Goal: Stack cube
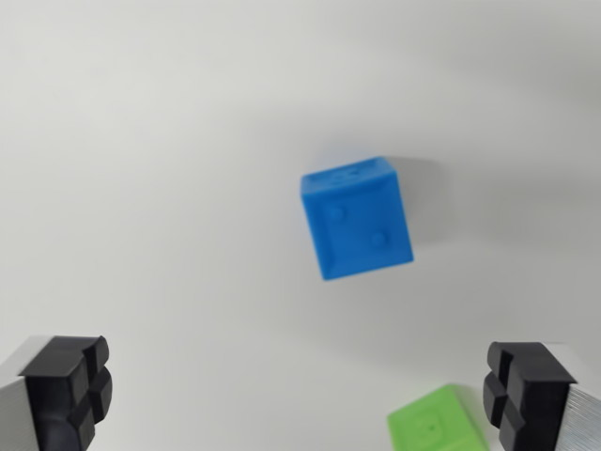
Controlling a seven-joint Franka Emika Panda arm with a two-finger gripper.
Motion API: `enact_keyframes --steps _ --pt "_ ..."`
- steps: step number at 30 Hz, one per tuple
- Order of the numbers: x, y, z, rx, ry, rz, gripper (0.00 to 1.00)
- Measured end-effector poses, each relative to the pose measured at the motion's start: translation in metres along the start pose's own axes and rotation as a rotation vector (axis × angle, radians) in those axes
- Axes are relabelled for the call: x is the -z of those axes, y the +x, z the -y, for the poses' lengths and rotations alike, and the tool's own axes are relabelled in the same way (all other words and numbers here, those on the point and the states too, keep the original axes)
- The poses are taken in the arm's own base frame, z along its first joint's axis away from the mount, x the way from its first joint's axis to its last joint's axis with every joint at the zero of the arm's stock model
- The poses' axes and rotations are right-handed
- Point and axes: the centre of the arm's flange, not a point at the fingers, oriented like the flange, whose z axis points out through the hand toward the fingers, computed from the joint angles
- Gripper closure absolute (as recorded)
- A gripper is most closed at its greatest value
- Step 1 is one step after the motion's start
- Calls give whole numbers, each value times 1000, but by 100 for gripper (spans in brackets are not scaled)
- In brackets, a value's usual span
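— Two cubes are showing in the wrist view, is that correct?

— Yes. One blue cube is sitting a little right of the centre of the frame, on a plain white surface. It is turned slightly, and small round dots are showing on its faces. A soft shadow is lying behind it, toward the upper right.

— And the second one?

— A green cube is lying at the bottom edge, right of the middle. The frame is cutting it, so only its upper part is visible. It is standing well apart from the blue one.

— How is the gripper standing?

— Its jaws are standing wide apart. One black pad is showing in the lower left corner and the other in the lower right corner. The green cube is showing between them, close to the right pad.

— Is the right pad touching the green cube?

— It is appearing just beside it in the picture, but I cannot tell if they are touching.
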Motion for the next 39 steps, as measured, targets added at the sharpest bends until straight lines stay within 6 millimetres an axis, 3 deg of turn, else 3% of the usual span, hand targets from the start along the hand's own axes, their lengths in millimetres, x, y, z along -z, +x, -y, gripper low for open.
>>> enact_keyframes --steps 22,39 --pt "-86 13 -35 218 -1 6 0" --pt "-154 12 -35 225 -1 6 0"
